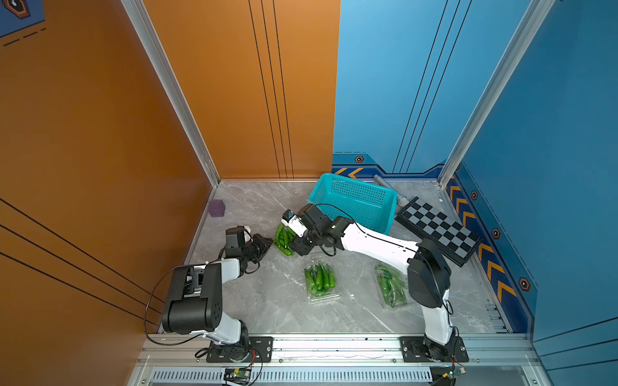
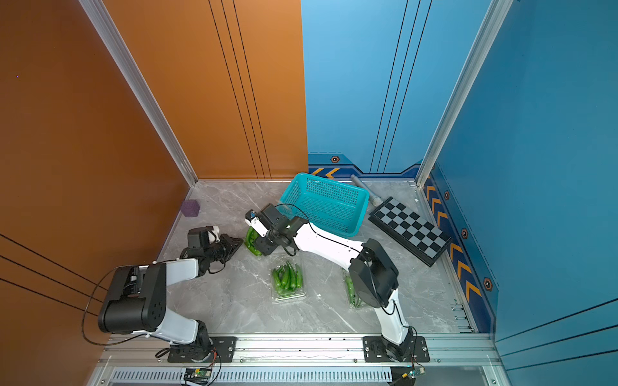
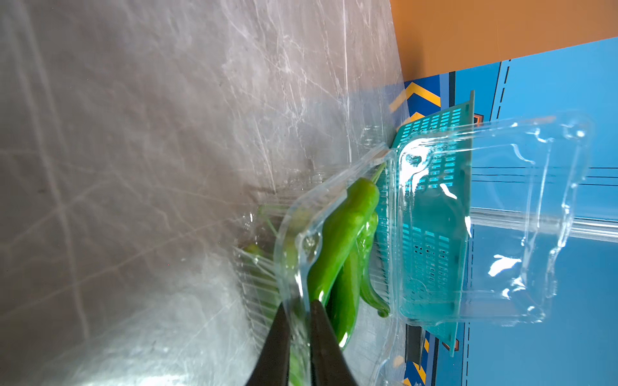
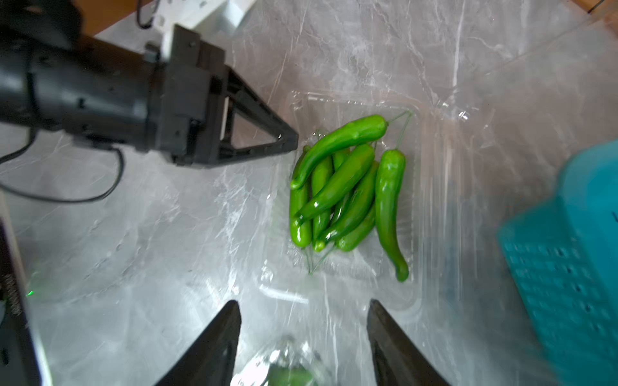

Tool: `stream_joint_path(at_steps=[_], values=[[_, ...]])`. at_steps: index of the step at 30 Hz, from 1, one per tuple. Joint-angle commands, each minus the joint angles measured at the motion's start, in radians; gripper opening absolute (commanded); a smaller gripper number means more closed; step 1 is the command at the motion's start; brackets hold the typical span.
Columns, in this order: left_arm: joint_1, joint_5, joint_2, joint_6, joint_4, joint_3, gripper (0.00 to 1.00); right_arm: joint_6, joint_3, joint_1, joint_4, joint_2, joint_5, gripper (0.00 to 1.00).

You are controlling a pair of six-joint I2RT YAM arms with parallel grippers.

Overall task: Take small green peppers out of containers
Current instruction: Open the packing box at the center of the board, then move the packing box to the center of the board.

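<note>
small green peppers (image 4: 341, 187) in open container (image 4: 414, 294) ahead of right claw (image 4: 303, 301), jaws apart; left claw (image 3: 299, 304) clamped on its rim

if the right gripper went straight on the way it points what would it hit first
Probably the small green peppers in the open clear container ahead of the right gripper, though depth is unclear.

In a top view the right arm's black elbow (image 2: 373, 277) covers most of the clear plastic clamshell tray (image 2: 352, 307) and its slim green peppers (image 2: 349, 290) at four o'clock on the grey marble surface (image 2: 234, 300), while the teal perforated plastic basket (image 4: 575, 267) is blurred and edge-cut in the right wrist view.
</note>
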Motion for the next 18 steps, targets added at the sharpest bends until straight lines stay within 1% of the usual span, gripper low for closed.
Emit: stream_joint_path(at_steps=[1, 3, 5, 8, 12, 15, 18], values=[[-0.005, -0.015, -0.006, 0.004, -0.018, -0.003, 0.14, -0.037, 0.172, -0.043, -0.061, 0.119, 0.01, 0.62], [-0.005, -0.012, -0.007, 0.004, -0.018, -0.004, 0.14, -0.045, 0.254, -0.058, -0.089, 0.19, -0.004, 0.62], [-0.006, -0.01, -0.012, 0.003, -0.018, -0.005, 0.13, -0.048, 0.304, -0.067, -0.099, 0.24, 0.006, 0.62], [-0.004, -0.014, -0.021, 0.001, -0.018, -0.013, 0.12, -0.054, 0.346, -0.081, -0.1, 0.282, 0.018, 0.62], [-0.001, -0.013, -0.023, 0.001, -0.018, -0.018, 0.12, -0.052, 0.369, -0.096, -0.101, 0.304, -0.007, 0.63], [0.0, -0.016, -0.03, 0.003, -0.018, -0.026, 0.19, -0.053, 0.372, -0.094, -0.1, 0.305, -0.014, 0.63], [0.0, -0.018, -0.039, 0.005, -0.018, -0.032, 0.3, -0.048, 0.379, -0.092, -0.1, 0.311, -0.016, 0.63]])
